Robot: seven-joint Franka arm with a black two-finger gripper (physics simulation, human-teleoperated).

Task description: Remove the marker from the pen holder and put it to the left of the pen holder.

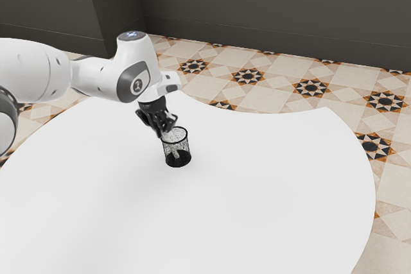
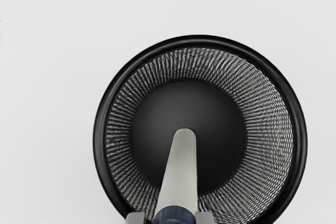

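Nearest, the hand [image 1: 166, 132] is closed about the dark blue end [image 2: 174, 215] of the marker [image 2: 180, 174], a finger pad [image 2: 204, 219] at either side. That grip takes in only the end, so a slanting pull could swivel the barrel or let it slip free. The marker is inside the pen holder [image 1: 187, 147], tilted, its upper end toward eleven o'clock in the exterior view. Next comes the rim [image 2: 300, 140]: if the hand travels sideways before the lower end clears it, the barrel would catch and drag or tip the holder, which looks light with its mesh wall [image 2: 268, 124]. Deeper, the lower end is over the dark base [image 2: 157, 114], so a straight, full lift seems called for. Farther out, on the white surface [image 1: 270, 184], a release from too high could set the round barrel rolling.
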